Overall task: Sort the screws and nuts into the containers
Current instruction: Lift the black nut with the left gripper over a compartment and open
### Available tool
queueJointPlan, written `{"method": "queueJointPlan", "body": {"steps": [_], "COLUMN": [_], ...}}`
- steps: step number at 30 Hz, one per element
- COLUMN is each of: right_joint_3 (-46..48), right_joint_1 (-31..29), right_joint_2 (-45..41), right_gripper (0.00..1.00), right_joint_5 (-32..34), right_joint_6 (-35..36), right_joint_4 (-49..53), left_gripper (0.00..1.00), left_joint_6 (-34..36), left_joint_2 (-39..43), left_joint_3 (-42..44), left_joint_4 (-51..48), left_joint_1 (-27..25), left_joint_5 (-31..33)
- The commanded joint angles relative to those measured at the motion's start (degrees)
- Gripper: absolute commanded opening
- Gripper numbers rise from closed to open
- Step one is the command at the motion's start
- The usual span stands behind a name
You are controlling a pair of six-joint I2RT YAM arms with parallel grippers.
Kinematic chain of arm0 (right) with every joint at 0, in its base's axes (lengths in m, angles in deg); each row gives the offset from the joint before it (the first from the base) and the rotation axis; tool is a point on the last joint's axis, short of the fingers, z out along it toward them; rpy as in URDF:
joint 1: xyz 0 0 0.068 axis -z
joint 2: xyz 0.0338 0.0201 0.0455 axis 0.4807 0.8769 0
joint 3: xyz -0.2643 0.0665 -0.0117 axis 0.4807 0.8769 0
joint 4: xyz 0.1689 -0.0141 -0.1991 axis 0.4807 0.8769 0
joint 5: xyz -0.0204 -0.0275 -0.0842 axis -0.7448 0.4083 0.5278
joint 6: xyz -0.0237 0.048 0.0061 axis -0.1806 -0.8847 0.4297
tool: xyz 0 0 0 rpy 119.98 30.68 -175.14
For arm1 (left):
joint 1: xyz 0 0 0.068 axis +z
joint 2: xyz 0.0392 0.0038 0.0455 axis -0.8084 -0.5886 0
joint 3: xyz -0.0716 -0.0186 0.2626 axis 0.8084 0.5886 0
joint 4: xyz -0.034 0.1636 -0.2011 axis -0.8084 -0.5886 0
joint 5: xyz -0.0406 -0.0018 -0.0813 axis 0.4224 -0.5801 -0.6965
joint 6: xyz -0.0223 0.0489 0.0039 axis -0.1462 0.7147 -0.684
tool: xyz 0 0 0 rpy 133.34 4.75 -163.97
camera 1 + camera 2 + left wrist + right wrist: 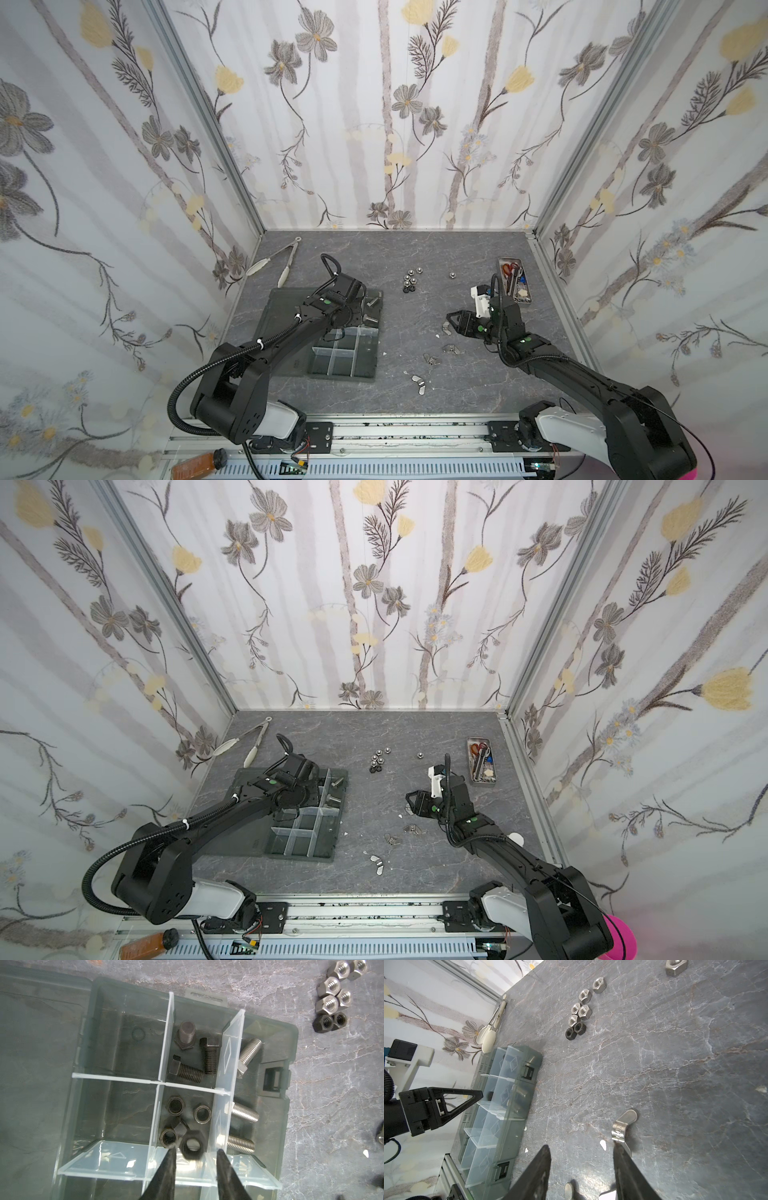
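Observation:
The grey organiser tray [345, 375] [299, 856] lies left of centre, and its containers are cells between clear dividers [164, 1043]. One cell holds black screws [209, 1055], a side cell holds silver screws [245, 1114], and a third holds black nuts [175, 1106]. My left gripper [195, 1153] is open above that third cell, with a blurred black nut [193, 1148] loose between its fingertips. Hex nuts [411, 280] [580, 1009] sit in a cluster on the table. My right gripper [453, 322] [582, 1149] is open and empty, low over the table. One fingertip is against a silver wing nut [623, 1126].
More wing nuts [430, 358] [376, 859] lie scattered in front of the right gripper. A lone silver nut [451, 274] sits further back. Metal tongs [282, 257] lie at the back left. A narrow metal tray of scissors [515, 282] stands at the right wall.

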Motion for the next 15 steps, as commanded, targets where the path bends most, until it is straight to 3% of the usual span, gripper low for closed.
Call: {"method": "queueJointPlan", "body": {"steps": [1, 4, 15], "right_joint_3": [-1.6, -3.0, -14.9], "right_joint_1": [-0.1, -0.6, -5.6], "right_joint_2": [0.9, 2.1, 12.0], "right_gripper": [0.50, 0.50, 0.50], "right_joint_5": [-0.4, -0.4, 6.6], "right_joint_6": [1.6, 2.1, 5.7], "right_joint_4": [0.7, 1.6, 9.3], "left_gripper": [0.44, 0.55, 0.78], "left_joint_6": [0.1, 0.4, 4.3], "left_joint_2": [0.0, 0.6, 12.6], "left_joint_3": [-1.1, -2.0, -3.0], "left_joint_4": [0.7, 0.1, 0.0], "left_joint_1": [0.1, 0.2, 0.2], "left_joint_5": [-0.2, -0.1, -0.6]}}
